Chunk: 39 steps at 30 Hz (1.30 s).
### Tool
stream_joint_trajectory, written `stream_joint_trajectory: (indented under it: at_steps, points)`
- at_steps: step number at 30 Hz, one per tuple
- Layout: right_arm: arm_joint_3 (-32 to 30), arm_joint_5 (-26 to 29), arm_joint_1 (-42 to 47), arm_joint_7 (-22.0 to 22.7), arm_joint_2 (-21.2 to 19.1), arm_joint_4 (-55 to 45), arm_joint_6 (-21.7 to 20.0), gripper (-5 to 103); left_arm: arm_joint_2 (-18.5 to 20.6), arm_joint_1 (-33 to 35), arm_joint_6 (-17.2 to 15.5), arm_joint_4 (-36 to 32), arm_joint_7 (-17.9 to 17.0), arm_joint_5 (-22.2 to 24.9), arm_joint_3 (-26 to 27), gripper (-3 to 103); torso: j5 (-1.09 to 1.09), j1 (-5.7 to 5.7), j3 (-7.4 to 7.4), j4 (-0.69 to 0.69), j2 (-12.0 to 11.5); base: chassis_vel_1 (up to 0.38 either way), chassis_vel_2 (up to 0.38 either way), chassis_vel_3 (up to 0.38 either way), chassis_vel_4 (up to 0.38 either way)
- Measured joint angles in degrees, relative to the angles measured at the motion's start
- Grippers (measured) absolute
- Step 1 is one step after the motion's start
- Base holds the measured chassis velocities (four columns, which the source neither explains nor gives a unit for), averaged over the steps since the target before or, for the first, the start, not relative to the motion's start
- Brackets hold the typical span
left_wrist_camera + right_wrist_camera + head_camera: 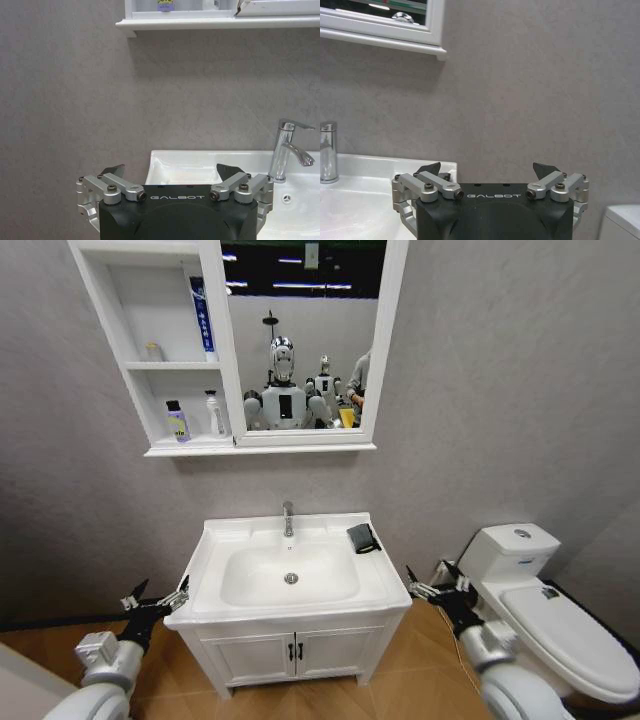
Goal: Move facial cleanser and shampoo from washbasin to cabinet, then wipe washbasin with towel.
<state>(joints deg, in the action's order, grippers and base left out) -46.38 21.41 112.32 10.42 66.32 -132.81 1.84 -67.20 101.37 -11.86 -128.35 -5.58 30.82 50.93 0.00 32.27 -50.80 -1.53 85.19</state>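
The white washbasin [392,588] stands in the middle, with the dark folded towel [363,538] on its back right rim beside the faucet [288,518]. Above it hangs the cabinet [170,366]. A purple-labelled bottle [177,422] and a white bottle [214,413] stand in its lowest compartment; I cannot tell which is the shampoo and which the facial cleanser. My left gripper [155,598] [171,170] is held open and empty, low at the basin's left corner. My right gripper [432,590] [487,167] is open and empty off the basin's right side.
A blue tube [203,320] and a small jar [152,351] occupy the cabinet's upper compartment. A white toilet [560,625] stands close to my right arm. Under the basin is a two-door cupboard [290,650]. Grey wall lies behind.
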Motion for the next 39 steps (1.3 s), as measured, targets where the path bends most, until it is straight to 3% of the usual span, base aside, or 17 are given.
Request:
stream_joint_trajectory:
  at_steps: [1, 3, 6, 39]
  points:
    - [0.00, 0.00, 0.00, 0.00, 0.00, 0.00, 0.00, 100, 0.00, 0.00, 0.00, 0.00, 0.00, 0.00, 0.00, 100, 0.00, 0.00, 0.00, 0.00, 0.00, 0.000, 0.000, 0.000, 0.000]
    - [-0.68, -3.67, 4.72, -0.93, 5.99, -2.08, 2.75, 100, 0.00, 0.00, 0.00, 0.00, 0.01, 0.00, 0.00, 100, -0.03, 0.00, -0.01, 0.00, 0.00, 0.000, 0.000, 0.000, 0.000]
    - [-0.18, -6.61, 7.29, -2.17, 8.96, -2.11, 6.16, 100, 0.00, 0.00, 0.00, 0.00, 0.00, 0.00, 0.00, 100, -0.01, 0.00, -0.01, 0.01, 0.00, 0.000, 0.000, 0.000, 0.000]
    - [0.73, -6.89, 6.88, -2.46, 9.03, -1.12, 6.80, 100, 0.00, -0.01, 0.01, 0.00, 0.00, 0.00, 0.00, 100, 0.00, 0.04, -0.02, 0.01, -0.03, 0.025, -0.028, -0.028, 0.030]
